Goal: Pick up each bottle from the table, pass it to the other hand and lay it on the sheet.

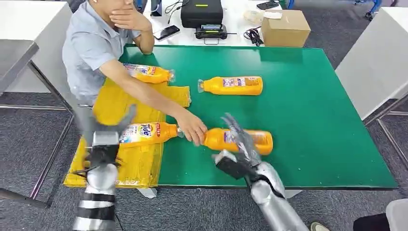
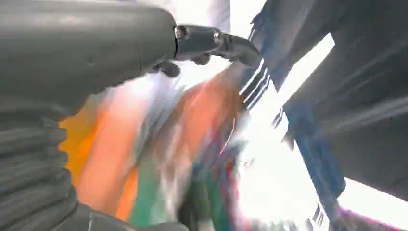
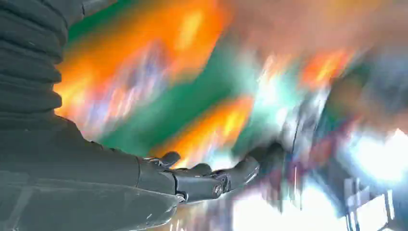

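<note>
Head view shows a person's hand resting on the neck of the near bottle on the green table, just where the right hand reaches. The main risk, as I judge it, is the robot's fingers meeting that hand as they close, or nudging the bottle so it rolls toward the table's front edge. The right hand sits over the bottle's near side with its fingers spread and nothing gripped; the bottle lies on its side directly beyond them, partly hidden by them. The left hand hangs by the front of the yellow sheet, fingers apart and holding nothing, just beside the base of a labelled bottle lying on that sheet; a careless move there could knock it off. Another bottle lies at the sheet's far end, and a fourth bottle lies on the bare table, well apart from both hands. Both wrist views are too blurred to add detail
</note>
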